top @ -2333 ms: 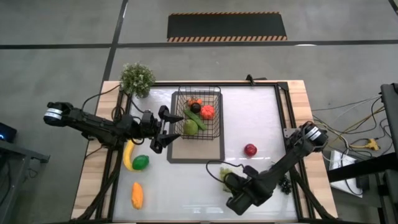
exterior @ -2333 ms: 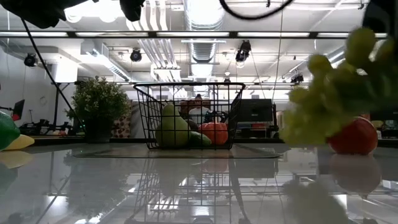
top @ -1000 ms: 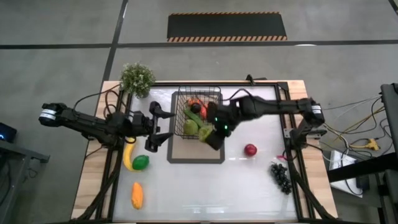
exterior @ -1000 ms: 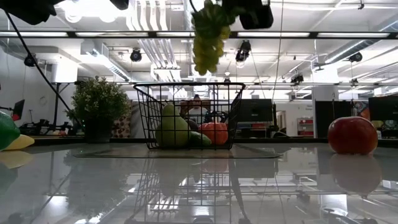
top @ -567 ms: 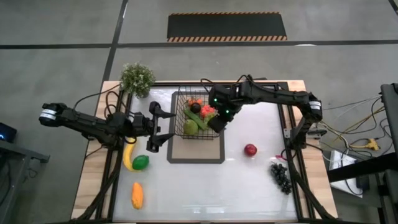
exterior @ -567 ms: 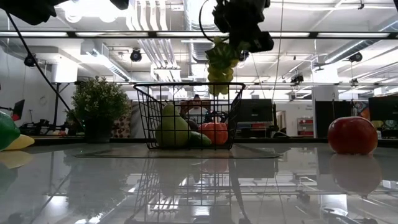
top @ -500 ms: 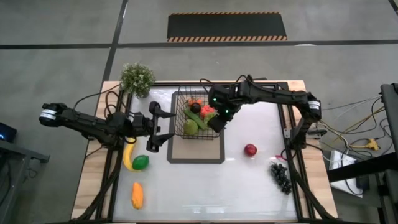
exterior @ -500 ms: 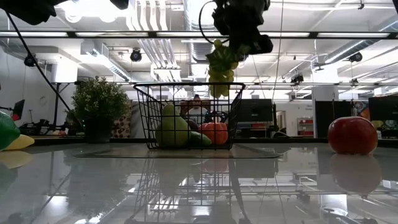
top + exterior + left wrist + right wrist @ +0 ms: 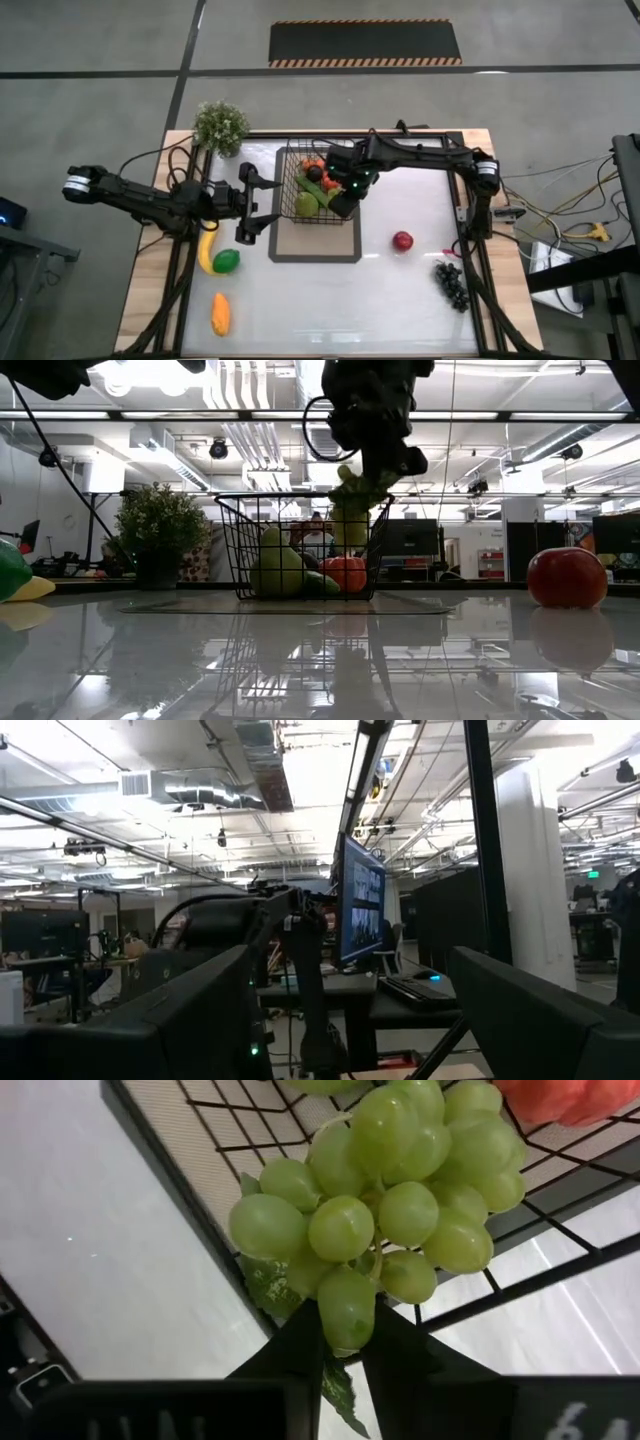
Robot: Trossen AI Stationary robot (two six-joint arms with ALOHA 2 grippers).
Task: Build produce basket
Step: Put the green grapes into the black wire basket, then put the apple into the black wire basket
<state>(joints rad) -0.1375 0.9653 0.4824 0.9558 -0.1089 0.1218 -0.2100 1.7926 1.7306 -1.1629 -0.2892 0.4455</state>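
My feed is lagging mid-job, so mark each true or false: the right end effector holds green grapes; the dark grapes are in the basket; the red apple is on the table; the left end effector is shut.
1. Right end effector grips the green plastic grape bunch over the black wire-mesh basket: true.
2. Dark grape bunch lies in the basket: false, it lies on the table.
3. Round red apple sits on the table: true.
4. Left end effector is shut: false, open and empty.
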